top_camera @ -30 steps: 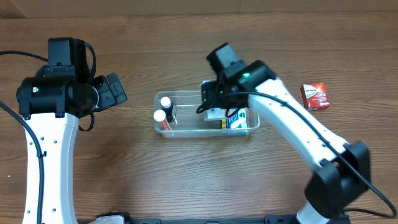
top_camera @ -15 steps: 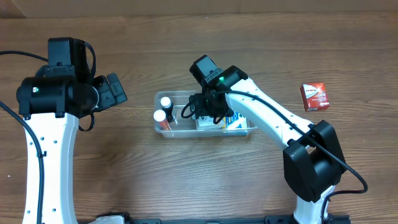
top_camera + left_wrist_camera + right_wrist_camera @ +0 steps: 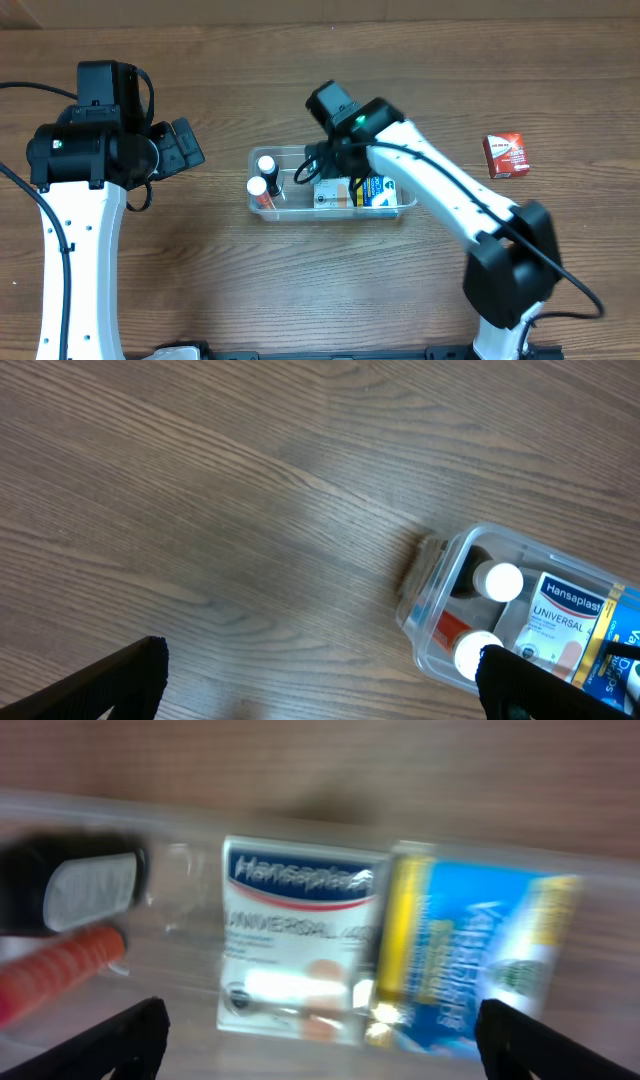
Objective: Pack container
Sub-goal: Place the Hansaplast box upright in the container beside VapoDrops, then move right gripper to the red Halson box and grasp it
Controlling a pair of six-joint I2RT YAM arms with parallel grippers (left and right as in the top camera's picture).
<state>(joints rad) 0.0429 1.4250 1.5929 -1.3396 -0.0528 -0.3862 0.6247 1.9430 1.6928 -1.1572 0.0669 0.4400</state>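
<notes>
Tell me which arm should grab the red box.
Right. The red box lies right of the container, nearer the right claw; the left claw sits far off the other end.

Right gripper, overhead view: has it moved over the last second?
Yes. Measured against the container, the right gripper has come down a little, still over the container's middle.

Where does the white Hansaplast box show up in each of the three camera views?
Overhead: the Hansaplast box lies near the middle of the clear container.
Left wrist: it sits at the lower right, inside the container's rounded end.
Right wrist: it fills the centre of the picture, somewhat blurred.
Shared landmark: the blue and yellow box right beside it, seen in all three views.
</notes>
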